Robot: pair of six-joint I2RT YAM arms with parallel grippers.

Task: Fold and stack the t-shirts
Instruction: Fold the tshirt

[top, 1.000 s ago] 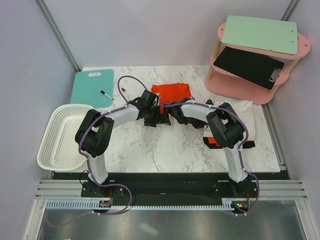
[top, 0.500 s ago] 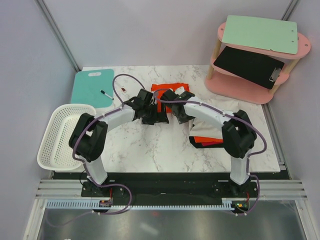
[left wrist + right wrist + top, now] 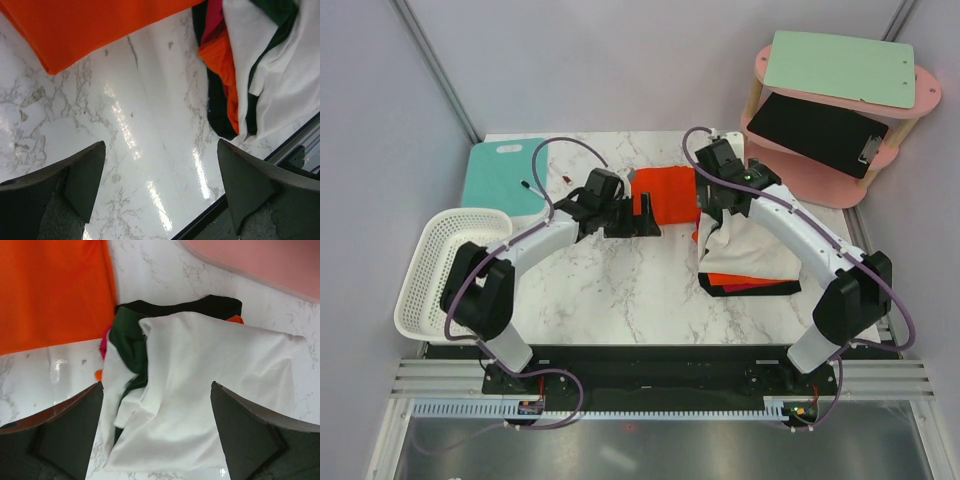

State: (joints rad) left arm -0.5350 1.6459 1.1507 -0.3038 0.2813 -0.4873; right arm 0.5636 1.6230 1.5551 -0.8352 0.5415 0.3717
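Two arms reach over the marble bench (image 3: 620,290) toward its far half. The folded orange-red t-shirt (image 3: 672,193) lies flat near the back middle of the bench, a tidy rectangle between the two wrists. The left end effector (image 3: 647,215) sits just beside the shirt's left edge; in its wrist view the fingers (image 3: 80,170) stand wide apart over bare marble, holding nothing. The right end effector (image 3: 156,387) hovers at the shirt's right side, above a heap of garments, with its fingers also spread and nothing between them.

That heap is topped by a white cloth (image 3: 752,245), rumpled, with dark green cloth (image 3: 127,335) and black cloth (image 3: 200,305) showing beneath it. An orange-red cloth (image 3: 745,279) pokes out along the near edge of the heap; it may be a second t-shirt, though too little shows to be sure.

At the left edge of the bench a white latticed basket (image 3: 445,270) rests, and behind it a teal cutting board (image 3: 500,172) with a marker pen (image 3: 532,188) on it. A pink three-tier shelf (image 3: 790,170) stands at the far right, with a mint-green clipboard (image 3: 840,68) on its top tier and a black clipboard (image 3: 817,135) on the middle one.
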